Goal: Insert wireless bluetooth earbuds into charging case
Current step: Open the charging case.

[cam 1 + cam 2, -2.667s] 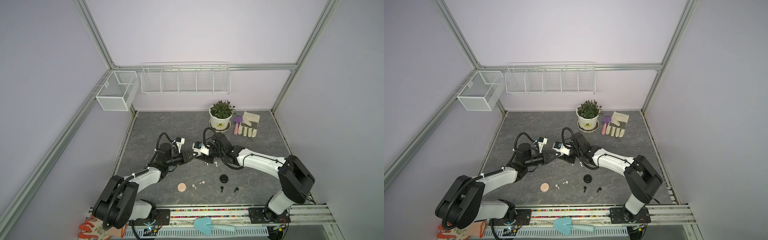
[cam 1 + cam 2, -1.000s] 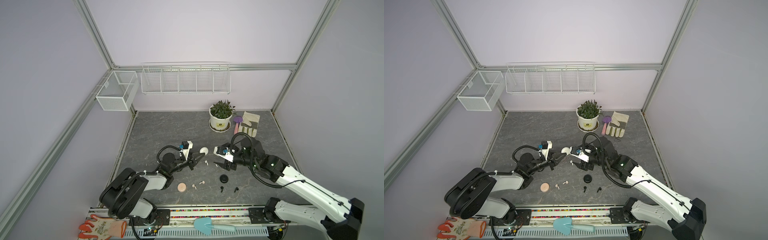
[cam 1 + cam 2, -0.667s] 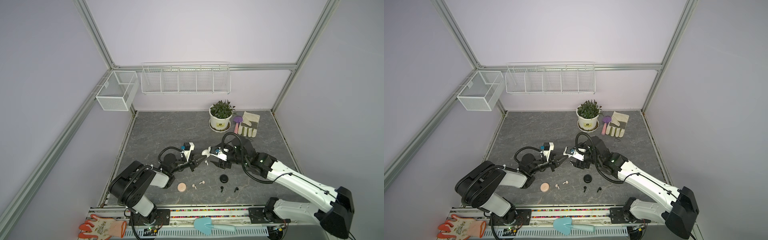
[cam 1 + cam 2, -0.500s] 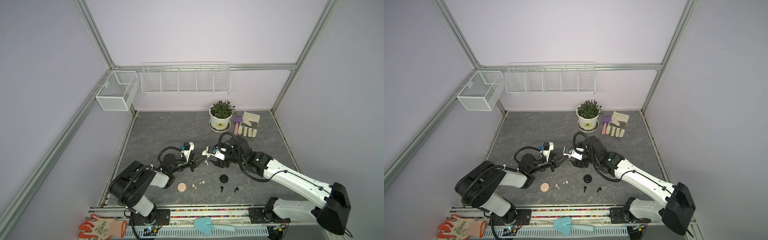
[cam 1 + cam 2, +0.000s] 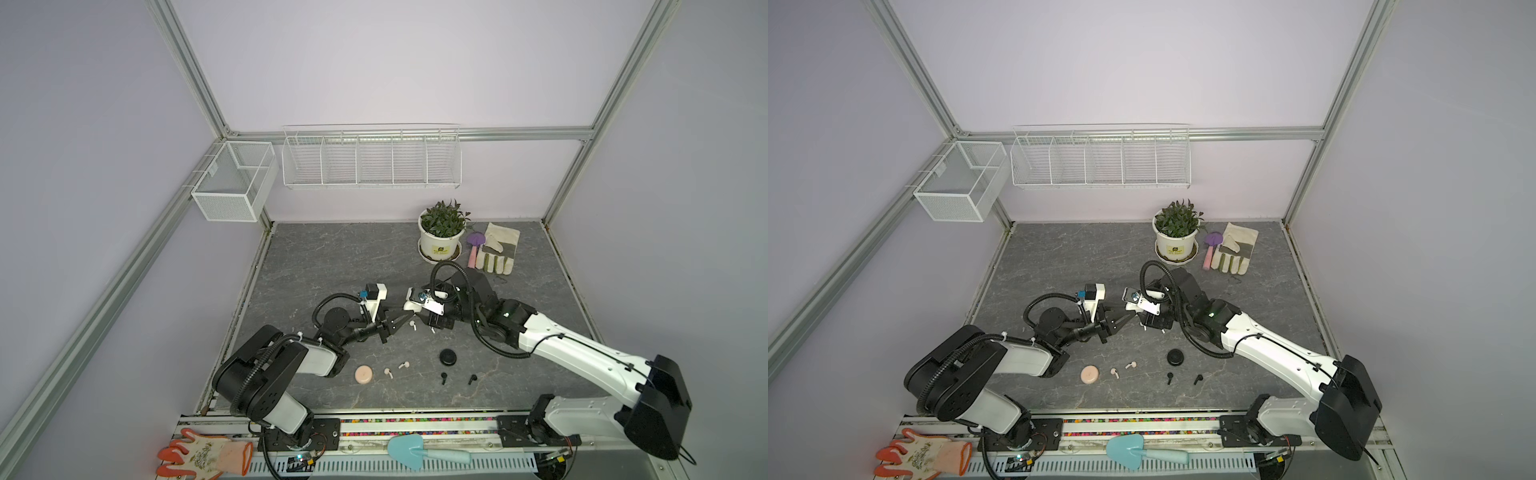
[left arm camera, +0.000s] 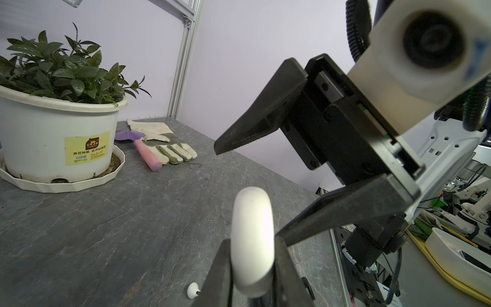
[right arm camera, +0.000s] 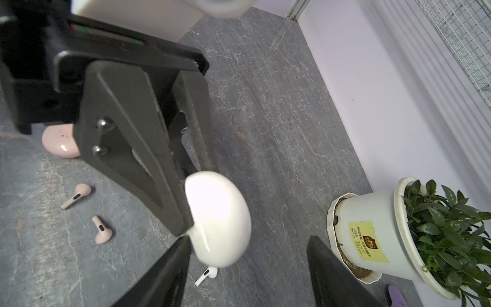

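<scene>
Case before buds: the white case (image 6: pixel 252 234) is up off the table (image 5: pixel 332 266), pinched on its two broad faces by my left claw (image 5: pixel 401 322). That claw is closed tight on it, so the round puck stands on edge with most of its rim sticking out past my fingertips. The rim points toward my right claw (image 7: pixel 247 239), which is just beside it, jaws spread wide and nothing in them. In the right wrist view the case sits inside that opening but off centre, close against one finger and well clear of the other. In the left wrist view one right finger hangs over the far side of the rim and the other lies just beside my left fingers. So my right jaws line up across the wide way of the puck, crosswise to my left grip. I judge the next move is for them to come onto the rim, most likely to get the lid up. I cannot see a seam or hinge from here, so I cannot tell which half is the lid. On the table beneath the two claws a white earbud (image 7: pixel 207 273) lies on its side. Nearer my bases, the pink earbuds (image 7: pixel 77 195) lie near the pink case (image 7: pixel 57 143) and the black earbuds (image 5: pixel 444 377) near the black case (image 5: pixel 448 357), all apart from both claws.
</scene>
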Robot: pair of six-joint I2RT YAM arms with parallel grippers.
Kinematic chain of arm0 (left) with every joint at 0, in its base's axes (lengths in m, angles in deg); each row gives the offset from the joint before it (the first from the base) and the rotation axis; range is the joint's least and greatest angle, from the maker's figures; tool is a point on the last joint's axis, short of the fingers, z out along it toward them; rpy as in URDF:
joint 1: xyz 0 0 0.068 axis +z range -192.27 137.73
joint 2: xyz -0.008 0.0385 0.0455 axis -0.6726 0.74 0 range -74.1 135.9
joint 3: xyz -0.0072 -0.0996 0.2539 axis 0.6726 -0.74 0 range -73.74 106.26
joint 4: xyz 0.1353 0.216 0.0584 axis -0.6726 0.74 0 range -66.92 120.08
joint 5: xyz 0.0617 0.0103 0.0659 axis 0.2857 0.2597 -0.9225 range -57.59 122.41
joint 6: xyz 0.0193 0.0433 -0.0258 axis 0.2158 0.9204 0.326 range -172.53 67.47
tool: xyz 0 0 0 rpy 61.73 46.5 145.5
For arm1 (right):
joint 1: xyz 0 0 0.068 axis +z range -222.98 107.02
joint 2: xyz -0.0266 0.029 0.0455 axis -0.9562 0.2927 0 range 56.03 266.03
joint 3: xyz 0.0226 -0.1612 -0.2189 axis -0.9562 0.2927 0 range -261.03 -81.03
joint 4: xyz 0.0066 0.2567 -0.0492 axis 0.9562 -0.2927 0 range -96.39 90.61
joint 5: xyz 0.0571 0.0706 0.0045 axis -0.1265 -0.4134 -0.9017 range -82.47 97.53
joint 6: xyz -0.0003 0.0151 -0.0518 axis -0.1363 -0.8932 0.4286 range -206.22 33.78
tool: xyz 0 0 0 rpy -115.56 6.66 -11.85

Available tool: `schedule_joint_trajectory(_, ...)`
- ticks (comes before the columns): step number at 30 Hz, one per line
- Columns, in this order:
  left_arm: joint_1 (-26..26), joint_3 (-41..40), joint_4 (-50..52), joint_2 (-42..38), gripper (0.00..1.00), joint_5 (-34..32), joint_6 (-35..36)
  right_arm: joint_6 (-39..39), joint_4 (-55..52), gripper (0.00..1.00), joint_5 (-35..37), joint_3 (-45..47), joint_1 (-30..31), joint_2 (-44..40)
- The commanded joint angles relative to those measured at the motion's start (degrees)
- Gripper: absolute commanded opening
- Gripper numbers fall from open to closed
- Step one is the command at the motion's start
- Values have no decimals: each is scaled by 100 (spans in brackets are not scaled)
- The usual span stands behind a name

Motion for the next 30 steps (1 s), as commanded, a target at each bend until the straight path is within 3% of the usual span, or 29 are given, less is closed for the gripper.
schedule_joint_trajectory(1,-4,-68,-298,20,0,192,40,143,240,72,117,-168,22,4)
schedule_joint_trajectory(30,-3,-191,-299,-62,0,200,176,47,295,71,477,-249,22,-80)
